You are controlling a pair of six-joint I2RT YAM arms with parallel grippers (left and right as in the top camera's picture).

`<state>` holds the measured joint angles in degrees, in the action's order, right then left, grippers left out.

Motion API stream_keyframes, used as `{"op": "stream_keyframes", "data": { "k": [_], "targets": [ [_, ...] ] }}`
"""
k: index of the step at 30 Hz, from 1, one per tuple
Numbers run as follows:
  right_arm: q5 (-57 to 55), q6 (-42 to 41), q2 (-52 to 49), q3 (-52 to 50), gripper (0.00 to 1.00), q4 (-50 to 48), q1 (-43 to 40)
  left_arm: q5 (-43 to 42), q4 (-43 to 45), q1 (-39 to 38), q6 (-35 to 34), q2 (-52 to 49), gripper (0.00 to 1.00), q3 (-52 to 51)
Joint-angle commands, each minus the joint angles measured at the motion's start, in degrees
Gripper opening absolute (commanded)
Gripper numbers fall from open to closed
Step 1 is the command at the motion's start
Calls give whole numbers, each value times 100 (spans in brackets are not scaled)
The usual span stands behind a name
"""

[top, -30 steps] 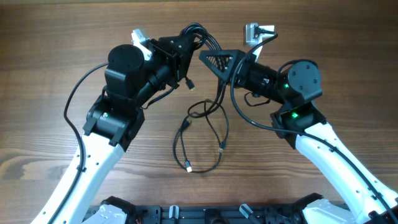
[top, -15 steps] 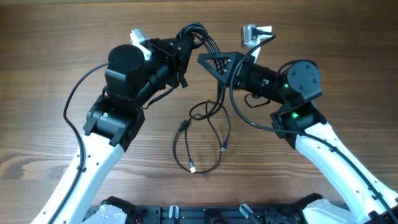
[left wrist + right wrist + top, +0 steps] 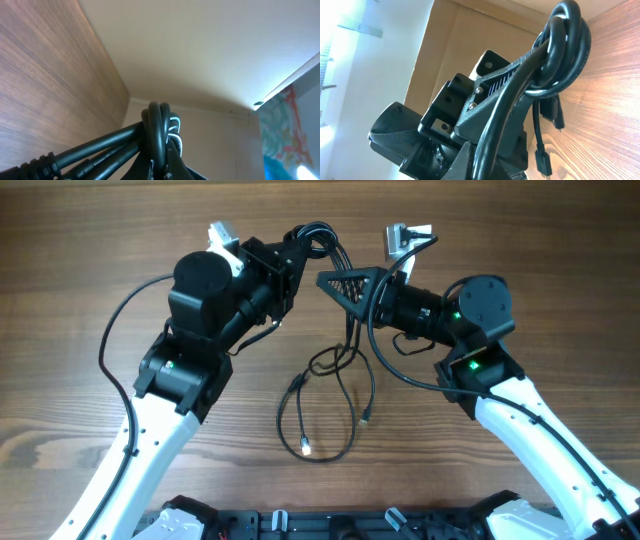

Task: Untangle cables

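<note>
Left claw [image 3: 298, 248], clamped on the thin black cables [image 3: 575, 55], tugs — they slide a little, still knotted. Right claw [image 3: 348, 282] — can't tell.

Thin black cables [image 3: 320, 230] bunched high, tangled loops trailing down, silver-tipped plugs [image 3: 305, 446] loose

The free plug end that hung just below the left gripper [image 3: 295, 252] a second ago has swung in under that gripper and can no longer be made out in the overhead view. The right gripper [image 3: 335, 280] has shifted slightly down in the overhead view, and its wrist has moved with it. The slack cables [image 3: 347, 380] on the table have drifted: the small upper loop [image 3: 325, 360] sits a little lower, and the dark plug [image 3: 366, 420] on the right strand has moved slightly outward to the right.
</note>
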<state>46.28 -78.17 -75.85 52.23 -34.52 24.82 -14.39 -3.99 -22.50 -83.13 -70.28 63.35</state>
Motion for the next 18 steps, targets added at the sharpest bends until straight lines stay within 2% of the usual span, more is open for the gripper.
{"op": "stream_keyframes", "data": {
  "k": [1,4,6,9,14,18],
  "targets": [
    [140,275,20,55,18,2,50,96,170,-26,1360,-33,4,42],
    [142,726,20,55,40,201,50,96,166,-26,2138,-33,4,42],
    [140,1220,20,55,59,415,50,96,164,-22,2835,-33,4,42],
    [138,2065,20,55,75,688,-15,96,76,-20,3891,-31,4,42],
    [90,2977,20,55,91,1095,-232,42,-319,-9,5250,44,4,42],
    [-304,3840,20,55,97,1700,-420,-459,-645,-11,6555,256,4,42]
  ]
}}
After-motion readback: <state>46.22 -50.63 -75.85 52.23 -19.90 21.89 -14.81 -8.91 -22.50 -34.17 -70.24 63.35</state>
